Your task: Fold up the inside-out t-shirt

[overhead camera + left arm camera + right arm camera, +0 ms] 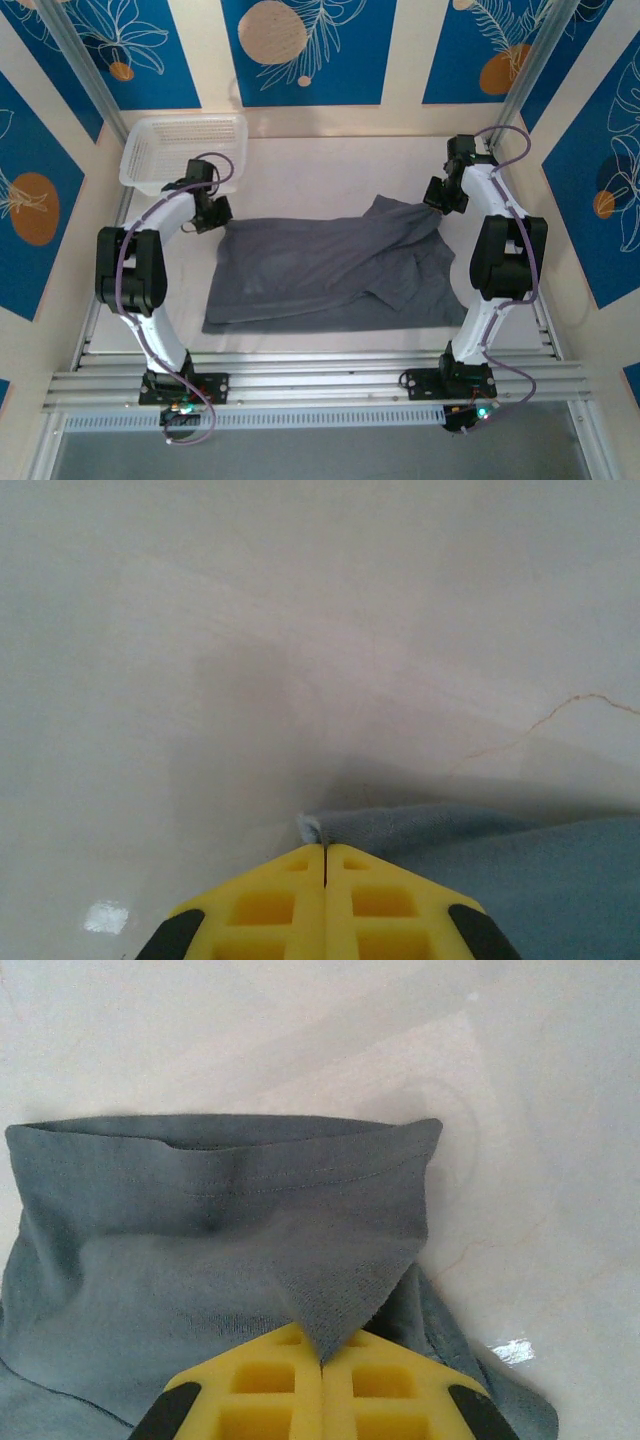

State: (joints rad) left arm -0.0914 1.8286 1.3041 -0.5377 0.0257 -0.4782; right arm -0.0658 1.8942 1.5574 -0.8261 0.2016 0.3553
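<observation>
Seen from overhead, the inside-out t-shirt [330,270] lies rumpled across the middle of the table [330,165], with a fold already made. The left gripper [212,215] is at its ten o'clock corner and the right gripper [437,197] at two o'clock, with a white basket [140,150] beyond.

In the left wrist view, the yellow jaws are pressed together on a sliver of hem.

In the right wrist view, the jaws pinch a tented peak of grey cloth. By the look of it, more folding lies ahead.
</observation>
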